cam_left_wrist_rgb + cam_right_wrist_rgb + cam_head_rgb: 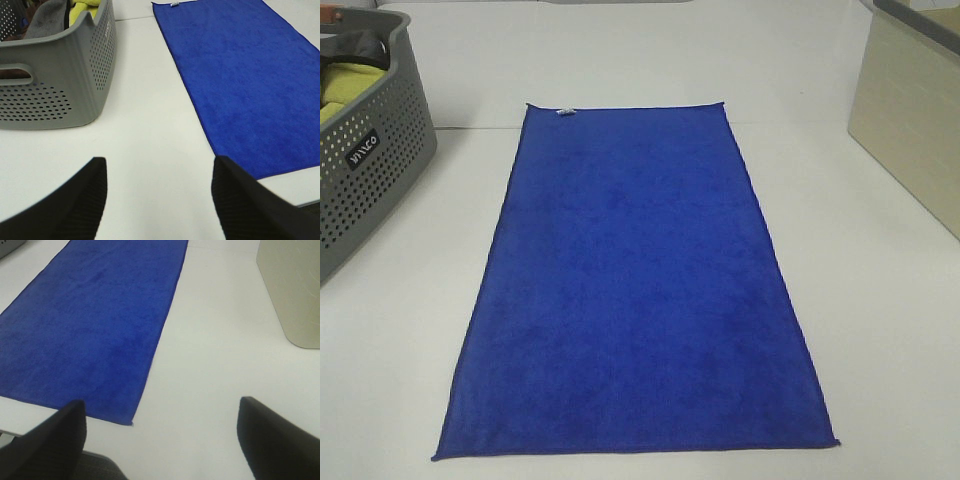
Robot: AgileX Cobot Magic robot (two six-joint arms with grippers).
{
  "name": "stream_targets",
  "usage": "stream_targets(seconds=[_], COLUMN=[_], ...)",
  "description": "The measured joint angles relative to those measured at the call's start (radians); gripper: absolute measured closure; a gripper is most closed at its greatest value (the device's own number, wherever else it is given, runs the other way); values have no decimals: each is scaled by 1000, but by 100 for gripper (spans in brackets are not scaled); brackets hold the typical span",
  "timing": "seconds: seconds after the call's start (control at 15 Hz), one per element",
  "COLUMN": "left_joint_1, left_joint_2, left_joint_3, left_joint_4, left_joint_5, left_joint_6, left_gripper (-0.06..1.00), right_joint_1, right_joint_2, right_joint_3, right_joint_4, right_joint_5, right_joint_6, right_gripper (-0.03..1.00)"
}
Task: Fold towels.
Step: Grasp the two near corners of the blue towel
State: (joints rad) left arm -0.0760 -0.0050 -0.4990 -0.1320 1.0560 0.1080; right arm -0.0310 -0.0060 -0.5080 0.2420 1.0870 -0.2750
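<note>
The royal-blue towel (635, 280) lies flat and fully spread on the white table, long side running away from me, with its small white tag (563, 111) at the far short edge. It also shows in the left wrist view (245, 80) and the right wrist view (90, 325). Neither gripper shows in the exterior high view. My left gripper (157, 200) is open and empty over bare table, beside the towel's near left corner. My right gripper (162, 440) is open and empty near the towel's near right corner (132, 422).
A grey perforated basket (370, 170) with yellow-green and dark cloths stands at the far left, also in the left wrist view (65, 85). A beige bin (910, 120) stands at the far right, also in the right wrist view (295, 290). The white table (880, 330) surrounds the towel.
</note>
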Motion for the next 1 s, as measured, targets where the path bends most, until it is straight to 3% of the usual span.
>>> stream_targets(seconds=[1.0], left_joint_1=[0], left_joint_2=[0], left_joint_3=[0], left_joint_4=[0], left_joint_5=[0], left_joint_6=[0], left_gripper=[35], right_joint_1=[0], right_joint_2=[0], right_joint_3=[0], right_joint_4=[0], right_joint_5=[0], right_joint_6=[0], right_gripper=[19])
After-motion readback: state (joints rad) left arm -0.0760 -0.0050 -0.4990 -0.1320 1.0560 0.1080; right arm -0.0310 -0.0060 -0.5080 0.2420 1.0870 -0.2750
